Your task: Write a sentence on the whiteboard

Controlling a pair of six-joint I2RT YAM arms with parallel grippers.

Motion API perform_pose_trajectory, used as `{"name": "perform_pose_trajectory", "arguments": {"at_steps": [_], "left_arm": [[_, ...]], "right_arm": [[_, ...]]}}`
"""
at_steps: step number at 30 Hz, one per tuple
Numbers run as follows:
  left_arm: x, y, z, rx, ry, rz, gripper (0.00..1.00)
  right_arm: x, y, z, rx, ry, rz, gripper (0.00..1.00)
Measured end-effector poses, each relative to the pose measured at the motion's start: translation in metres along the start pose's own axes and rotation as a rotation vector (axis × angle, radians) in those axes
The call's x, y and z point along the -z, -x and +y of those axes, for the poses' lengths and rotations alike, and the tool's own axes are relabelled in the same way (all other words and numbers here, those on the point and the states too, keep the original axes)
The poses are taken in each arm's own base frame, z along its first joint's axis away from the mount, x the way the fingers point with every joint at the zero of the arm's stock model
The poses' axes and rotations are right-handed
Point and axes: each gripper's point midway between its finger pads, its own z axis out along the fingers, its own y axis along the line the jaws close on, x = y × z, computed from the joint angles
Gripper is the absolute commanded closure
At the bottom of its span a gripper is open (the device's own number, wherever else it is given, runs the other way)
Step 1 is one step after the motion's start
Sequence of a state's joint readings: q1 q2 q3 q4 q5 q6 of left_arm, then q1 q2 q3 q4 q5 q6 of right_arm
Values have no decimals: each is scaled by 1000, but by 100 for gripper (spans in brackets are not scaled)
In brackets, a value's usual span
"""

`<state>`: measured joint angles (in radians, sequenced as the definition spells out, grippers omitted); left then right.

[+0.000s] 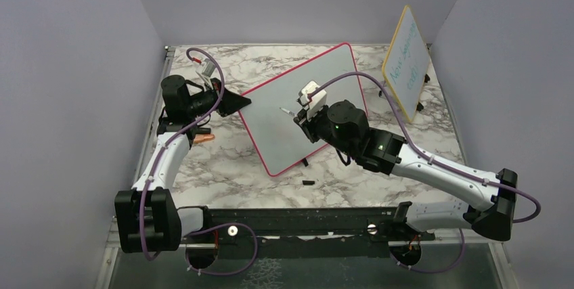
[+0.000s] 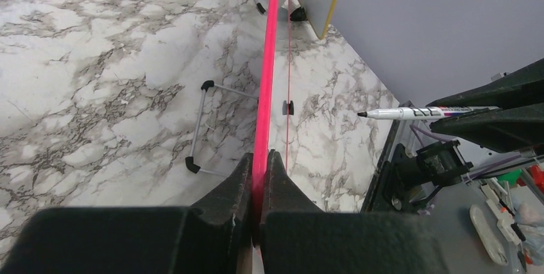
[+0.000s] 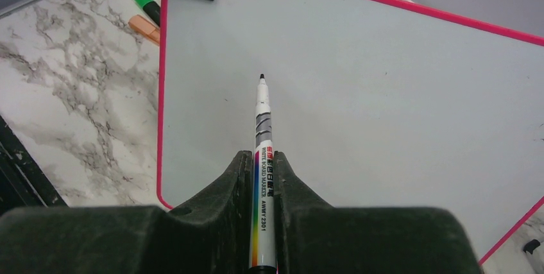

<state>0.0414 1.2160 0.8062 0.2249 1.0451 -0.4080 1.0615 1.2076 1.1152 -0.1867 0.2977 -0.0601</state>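
Yellow-framed board (image 1: 406, 65) far right; green marker (image 3: 147, 6) beside orange marker (image 3: 144, 29).

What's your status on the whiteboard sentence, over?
Left gripper shut on whiteboard edge. Right gripper shut on marker, uncapped, tip off the surface. Whiteboard blank, nothing written yet. Nothing between tip and whiteboard.

the whiteboard (image 3: 385, 94) is smooth and matt within a pink-red plastic-looking frame; the counter (image 1: 230, 160) is smooth, marble-patterned; the marker (image 3: 262, 117) has a glossy white plastic barrel; the jaws look matt black plastic.
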Motion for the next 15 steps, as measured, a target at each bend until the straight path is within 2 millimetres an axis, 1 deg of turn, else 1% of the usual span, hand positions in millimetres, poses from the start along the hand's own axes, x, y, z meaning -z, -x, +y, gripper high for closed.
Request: {"name": "perform_pose_trajectory", "arguments": {"at_steps": [7,15], "left_arm": [[1,-1,0,-3,-1,13,100],[1,-2,-1,-11,-8,20,100]], "right_arm": [[-6,0,1,52,4,7,99],[-17,13,21,122,37,-1,99]]}}
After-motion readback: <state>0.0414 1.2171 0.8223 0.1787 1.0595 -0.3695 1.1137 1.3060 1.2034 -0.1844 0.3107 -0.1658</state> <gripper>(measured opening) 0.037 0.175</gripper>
